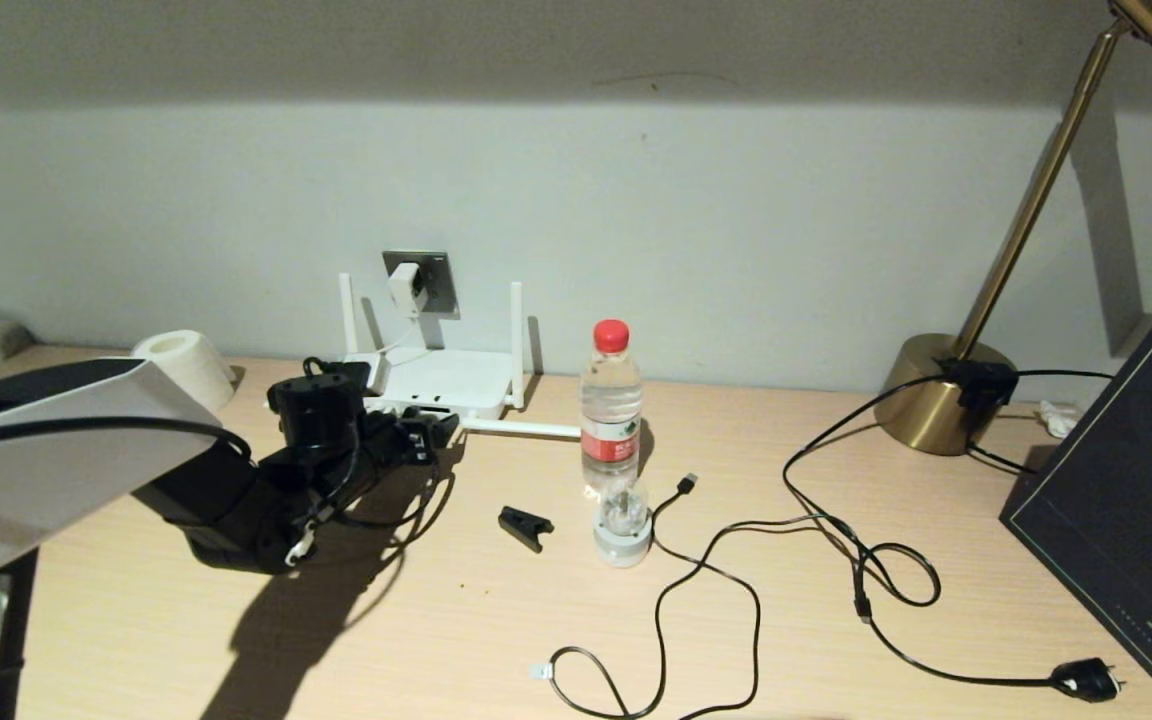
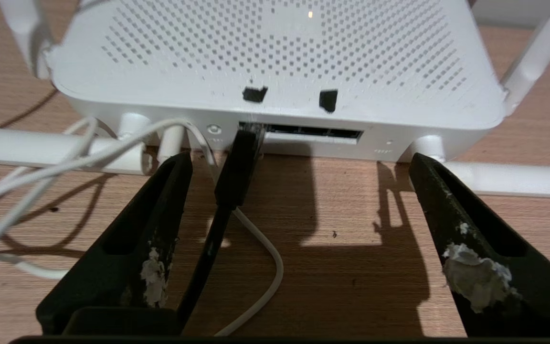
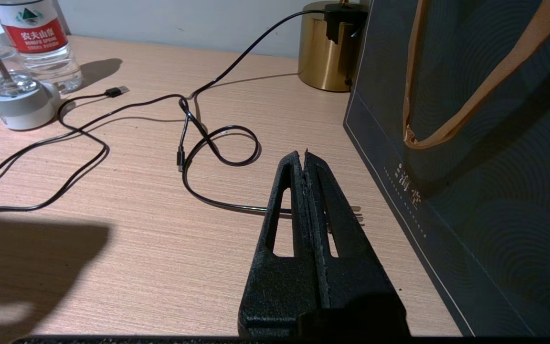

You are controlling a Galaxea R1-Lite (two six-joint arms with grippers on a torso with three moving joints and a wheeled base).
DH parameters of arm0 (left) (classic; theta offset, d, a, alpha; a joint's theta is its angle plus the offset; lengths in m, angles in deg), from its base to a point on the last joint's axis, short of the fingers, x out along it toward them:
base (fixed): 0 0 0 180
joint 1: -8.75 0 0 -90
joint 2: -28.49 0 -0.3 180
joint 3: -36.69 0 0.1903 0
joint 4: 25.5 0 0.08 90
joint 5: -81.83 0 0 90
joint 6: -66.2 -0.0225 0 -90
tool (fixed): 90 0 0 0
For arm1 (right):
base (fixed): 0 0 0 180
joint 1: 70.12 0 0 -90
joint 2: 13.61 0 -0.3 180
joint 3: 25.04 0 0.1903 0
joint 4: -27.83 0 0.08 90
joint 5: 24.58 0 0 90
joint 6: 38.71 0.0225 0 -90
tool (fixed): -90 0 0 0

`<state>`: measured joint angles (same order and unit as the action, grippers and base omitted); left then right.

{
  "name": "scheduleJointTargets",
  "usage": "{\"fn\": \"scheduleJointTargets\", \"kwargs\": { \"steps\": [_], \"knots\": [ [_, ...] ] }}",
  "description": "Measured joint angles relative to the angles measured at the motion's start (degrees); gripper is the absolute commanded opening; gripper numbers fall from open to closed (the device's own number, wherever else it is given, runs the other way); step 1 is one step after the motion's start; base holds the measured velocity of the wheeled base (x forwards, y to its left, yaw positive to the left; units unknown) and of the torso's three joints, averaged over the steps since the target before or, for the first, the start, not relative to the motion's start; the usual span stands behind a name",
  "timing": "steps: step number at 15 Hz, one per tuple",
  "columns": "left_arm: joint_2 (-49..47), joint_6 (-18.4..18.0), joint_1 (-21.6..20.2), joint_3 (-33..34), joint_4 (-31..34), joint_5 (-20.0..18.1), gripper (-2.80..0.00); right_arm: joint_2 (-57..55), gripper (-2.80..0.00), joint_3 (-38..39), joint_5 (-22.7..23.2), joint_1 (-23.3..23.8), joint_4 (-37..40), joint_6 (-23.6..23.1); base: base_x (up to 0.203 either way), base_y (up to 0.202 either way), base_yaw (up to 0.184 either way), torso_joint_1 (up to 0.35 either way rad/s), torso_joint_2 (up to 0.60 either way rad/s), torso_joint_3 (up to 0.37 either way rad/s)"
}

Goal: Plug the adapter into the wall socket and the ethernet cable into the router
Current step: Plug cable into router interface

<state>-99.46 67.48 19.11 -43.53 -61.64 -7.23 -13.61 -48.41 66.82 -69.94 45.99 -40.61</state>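
A roll of white tissue [image 1: 179,362] sits at the left edge of the wooden desk [image 1: 456,620] in the head view, behind the robot's left arm. The left gripper [image 2: 299,162] moves low over the desk just in front of the router [image 1: 436,380], its jaws spread wide and holding nothing. In the left wrist view a black connector on the ethernet cable [image 2: 239,167] sits in the leftmost port of the router's [image 2: 275,57] dark port strip, the cable running back between the jaws beside a thin white cord [image 2: 265,253].

On the wall above the router, the adapter [image 1: 404,288] is seated in the wall socket [image 1: 434,282], its white cord dropping to the router's left side. Two antennas stand upright and one lies flat on the desk toward the right.

At centre frame a clear water bottle [image 1: 611,410] with a red cap stands behind a small white-based glass dome [image 1: 622,520], with a black clip [image 1: 524,526] lying to their left. A black USB-tipped cable [image 1: 688,483] loops across the lower middle of the desk.

Farther right, a brass desk lamp [image 1: 941,395] stands by the wall, its black cord [image 1: 886,580] coiling down to a mains plug [image 1: 1086,680] at lower right. A dark paper bag [image 1: 1126,520] fills the right edge. In the right wrist view the right gripper [image 3: 305,155] hovers over the desk beside that bag [image 3: 475,157], jaws pressed together and empty.
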Motion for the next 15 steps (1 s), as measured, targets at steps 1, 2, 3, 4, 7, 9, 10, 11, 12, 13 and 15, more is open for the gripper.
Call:
{"fn": "scheduleJointTargets", "kwargs": {
  "steps": [1,2,3,4,7,9,10,11,12,13,15],
  "knots": [
    [1.12,0.01,0.25,0.72,-0.02,0.02,0.0,0.0,-2.8,0.0,0.02,0.0,-0.05,0.0,0.0,0.0,0.0,0.0,0.0,0.0],
    [2.57,-0.02,0.64,1.83,-0.02,0.11,0.0,0.0,-2.8,0.0,-0.02,0.0,0.0,0.0,0.0,0.0,0.0,0.0,0.0,0.0],
    [4.08,-0.05,1.16,3.16,0.0,0.17,0.0,0.0,-2.8,0.0,0.0,0.0,-0.03,0.0,0.0,0.0,0.0,0.0,0.0,0.0],
    [5.96,-0.05,1.75,4.98,0.0,0.22,0.0,0.0,-2.8,0.0,-0.02,0.0,0.0,0.0,0.0,0.0,0.0,0.0,0.0,0.0],
    [12.02,-0.03,3.57,9.9,0.07,0.76,0.0,0.0,-2.8,0.0,0.0,0.0,-0.02,0.0,0.0,0.0,0.0,0.0,0.0,0.0],
    [16.12,-0.06,4.89,12.41,0.23,2.15,0.0,0.0,-2.8,0.0,-0.02,0.0,-0.01,0.0,0.0,0.0,0.0,0.0,0.0,0.0],
    [18.19,-0.08,5.36,13.54,0.44,2.54,0.0,0.0,-2.8,0.0,-0.02,0.0,-0.02,0.0,0.0,0.0,0.0,0.0,0.0,0.0],
    [20.16,-0.08,5.62,14.53,0.55,2.67,0.0,0.0,-2.8,0.0,0.0,0.0,-0.02,0.01,0.0,0.0,0.0,0.0,0.0,0.0],
    [22.12,-0.08,5.74,15.54,0.61,2.74,0.0,0.0,-2.8,0.0,0.0,0.0,0.02,0.01,0.0,0.0,0.0,0.0,0.0,0.0],
    [24.06,-0.13,5.8,16.39,0.63,2.74,0.0,0.0,-2.8,0.0,-0.02,0.0,0.0,0.0,0.0,0.0,0.0,0.0,0.0,0.0],
    [28.09,-0.16,6.38,17.77,0.74,2.76,0.0,0.0,-2.8,0.0,-0.02,0.0,0.0,0.01,0.0,0.0,0.0,0.0,0.0,0.0]
  ]
}}
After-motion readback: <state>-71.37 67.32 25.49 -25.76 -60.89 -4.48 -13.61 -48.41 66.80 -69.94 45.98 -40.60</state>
